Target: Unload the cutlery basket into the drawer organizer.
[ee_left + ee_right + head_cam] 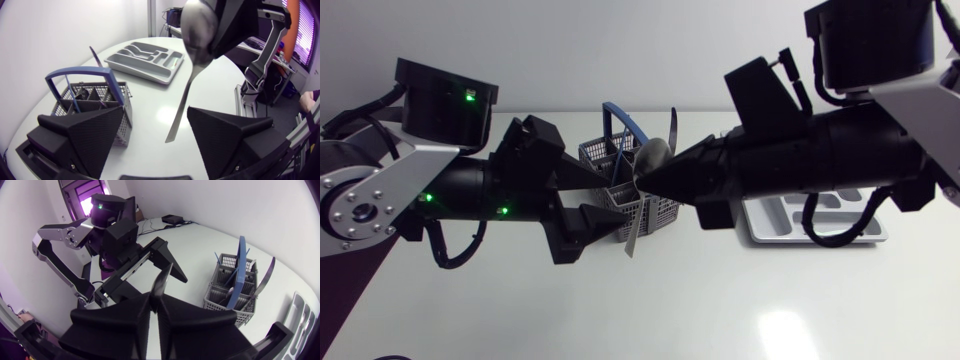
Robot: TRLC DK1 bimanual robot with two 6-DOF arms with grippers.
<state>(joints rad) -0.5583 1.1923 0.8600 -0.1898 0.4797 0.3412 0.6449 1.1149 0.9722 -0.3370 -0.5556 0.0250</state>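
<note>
the right arm covers much of the drawer organizer [772,226] from above, leaving only one end and a few compartments showing. the left wrist view shows it whole, lying flat on the table past the cutlery basket [100,102]. what stands in the basket is hard to make out: a few dark handles, and one dark utensil [268,273] leaning out past the rim. in the right wrist view the spoon [192,75] is seen edge-on as a thin sliver, and its bowl cannot be read there.

the table [740,300] is plain white with a rounded edge and a bright patch of glare.

the right gripper [655,178] is closed on the spoon near its bowl, both fingers pressed against it. the spoon hangs above the table near the basket, its long axis close to upright, bowl uppermost, handle tip pointing down and slightly tilted. the left gripper [155,112] is spread wide and holds nothing. its fingers stand on either side of the handle's lower end, apart from it.
</note>
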